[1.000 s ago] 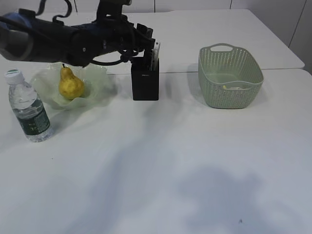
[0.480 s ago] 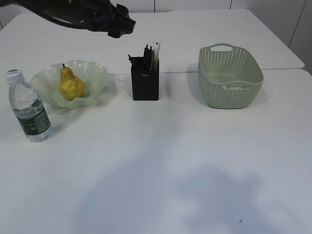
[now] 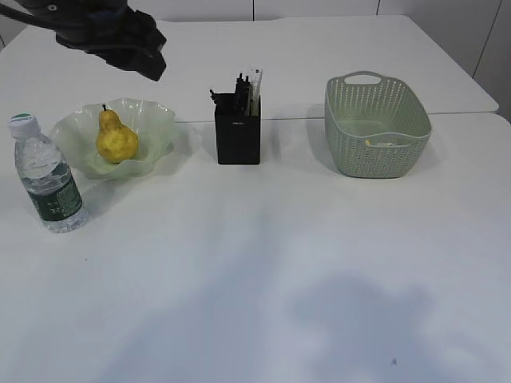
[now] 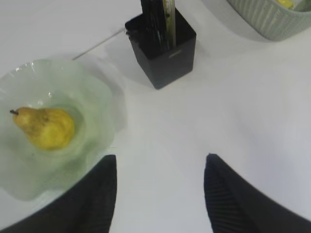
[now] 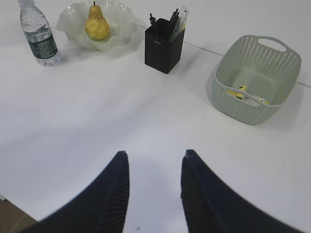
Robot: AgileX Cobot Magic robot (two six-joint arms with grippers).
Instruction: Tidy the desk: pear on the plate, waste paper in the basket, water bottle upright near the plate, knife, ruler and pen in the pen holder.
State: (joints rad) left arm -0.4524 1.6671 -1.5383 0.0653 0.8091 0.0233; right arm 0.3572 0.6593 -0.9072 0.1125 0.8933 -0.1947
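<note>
Surveying: white desk (image 3: 263, 263), items spread along its far half.
Pear (image 3: 116, 137): sitting in the pale green wavy plate (image 3: 156, 124), far left, stem up.
Water bottle (image 3: 46, 175): upright, white cap on, just near-left of the plate, not touching it.
Pen holder (image 3: 237, 137): black box, centre far, between plate and basket; several slim items stand in it (a pale yellowish one and a clear one show in the left wrist view; which is knife or ruler I cannot tell).
Basket (image 3: 375, 128): sage green, far right; scraps with yellow and white lie on its floor.
Left gripper (image 4: 160, 189): fingers apart, nothing between them, raised above the desk near the plate; in the exterior view it sits at top left.
Right gripper (image 5: 154, 187): fingers apart, empty, high over the near desk.
</note>
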